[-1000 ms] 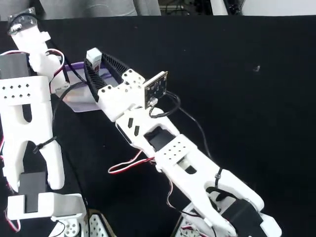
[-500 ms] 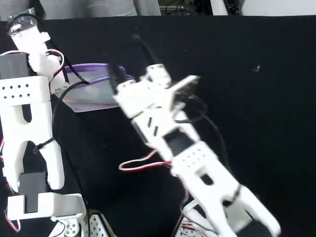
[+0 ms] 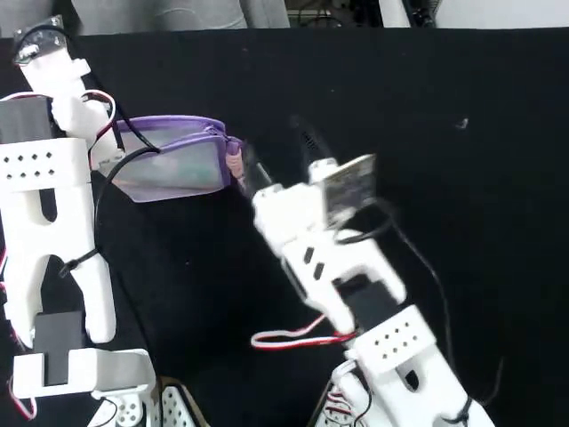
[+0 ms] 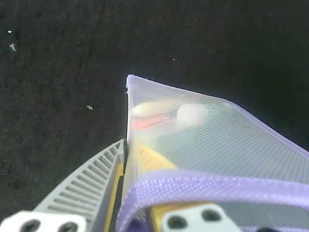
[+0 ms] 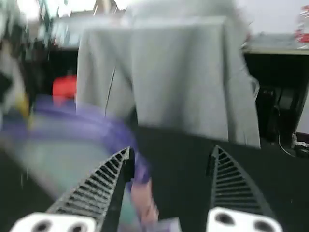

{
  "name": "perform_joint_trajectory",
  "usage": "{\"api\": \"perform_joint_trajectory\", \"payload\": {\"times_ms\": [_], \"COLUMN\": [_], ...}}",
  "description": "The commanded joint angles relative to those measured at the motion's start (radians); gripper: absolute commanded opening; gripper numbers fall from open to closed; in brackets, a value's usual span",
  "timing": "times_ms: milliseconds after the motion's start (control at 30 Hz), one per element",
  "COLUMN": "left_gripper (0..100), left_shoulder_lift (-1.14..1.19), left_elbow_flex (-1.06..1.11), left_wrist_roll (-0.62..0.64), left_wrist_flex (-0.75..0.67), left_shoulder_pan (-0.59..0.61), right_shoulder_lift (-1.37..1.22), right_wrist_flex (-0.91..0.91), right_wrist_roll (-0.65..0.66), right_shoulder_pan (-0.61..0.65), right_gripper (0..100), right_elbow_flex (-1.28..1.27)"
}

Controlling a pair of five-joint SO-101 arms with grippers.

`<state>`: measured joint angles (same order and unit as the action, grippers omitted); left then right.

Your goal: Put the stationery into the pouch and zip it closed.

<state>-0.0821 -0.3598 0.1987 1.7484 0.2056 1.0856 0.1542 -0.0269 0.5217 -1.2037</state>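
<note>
Pouch (image 3: pixel 173 165), mesh with purple trim, lies at the far left part of the table (image 3: pixel 444 222), just beside the left arm. Through the mesh, the left wrist view shows a white round shape (image 4: pixel 191 114), a reddish streak and a yellow piece (image 4: pixel 147 162); what each one is cannot be told. Whether the zip is shut cannot be told either. The left gripper (image 4: pixel 129 164) is clamped on the pouch's end, with one ribbed finger (image 4: pixel 91 188) against the outside of the mesh and the other mostly hidden behind it. A pink pull (image 3: pixel 235 165) sits at the pouch's other end. The right gripper (image 3: pixel 280 153) stands just beside that pull, fingers spread apart, its outline hard to make out.
</note>
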Motion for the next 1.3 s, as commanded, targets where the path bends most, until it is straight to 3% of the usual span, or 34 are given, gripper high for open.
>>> {"api": "perform_joint_trajectory", "payload": {"times_ms": [0, 200, 467, 967, 1267], "left_gripper": [3, 3, 3, 3, 3], "left_shoulder_lift": [0.017, 0.015, 0.015, 0.017, 0.014], "left_elbow_flex": [0.025, 0.027, 0.027, 0.027, -0.001], "left_wrist_roll": [0.014, 0.014, 0.014, 0.014, 0.009], "left_wrist_flex": [0.009, 0.009, 0.011, 0.011, 0.009], "left_shoulder_pan": [0.004, 0.005, 0.005, 0.005, -0.018], "right_shoulder_lift": [0.002, -0.114, -0.46, -0.407, -0.403], "right_wrist_flex": [-0.097, -0.239, -0.41, -0.405, -0.255], "right_wrist_roll": [0.072, 0.072, 0.075, 0.081, 0.081], "right_shoulder_pan": [0.068, 0.072, 0.031, -0.002, -0.034], "right_gripper": [24.0, 24.0, 24.0, 1.8, 1.1], "right_elbow_flex": [-0.067, -0.11, 0.036, 0.025, 0.096]}}
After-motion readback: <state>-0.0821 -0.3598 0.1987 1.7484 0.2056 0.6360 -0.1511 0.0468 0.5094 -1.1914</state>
